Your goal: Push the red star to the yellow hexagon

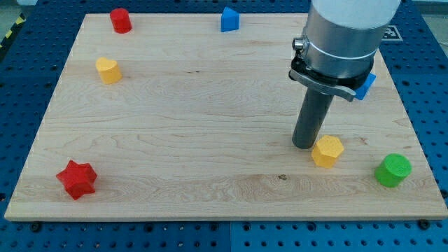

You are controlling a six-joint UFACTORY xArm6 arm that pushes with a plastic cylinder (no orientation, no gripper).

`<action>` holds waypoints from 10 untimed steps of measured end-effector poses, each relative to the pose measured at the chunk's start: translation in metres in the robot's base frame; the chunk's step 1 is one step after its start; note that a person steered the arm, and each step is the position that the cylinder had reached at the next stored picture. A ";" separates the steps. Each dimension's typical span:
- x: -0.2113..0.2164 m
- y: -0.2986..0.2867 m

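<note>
Rig carries no jaws, only a rod. My tip [305, 145] stands just left of the yellow plastic hexagon block [327, 151], nearly touching. The red plastic star block [76, 179] lies well apart, toward the view's bottom-left. Risk: departing carelessly could nudge the hexagon, shifting the target.

A pale wooden counter board [210, 98] fills most of the frame, resting on a blue perforated metal table [21, 84] visible along every edge, evenly lit.

Red star [76, 179] flat at view's bottom-left, yellow hexagon [327, 151] well apart, lower right
</note>
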State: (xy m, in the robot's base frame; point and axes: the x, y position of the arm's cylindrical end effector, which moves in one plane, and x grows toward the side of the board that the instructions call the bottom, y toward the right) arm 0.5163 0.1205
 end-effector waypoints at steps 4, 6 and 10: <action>0.033 -0.011; 0.030 -0.213; 0.056 -0.423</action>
State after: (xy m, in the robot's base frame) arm 0.5726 -0.3022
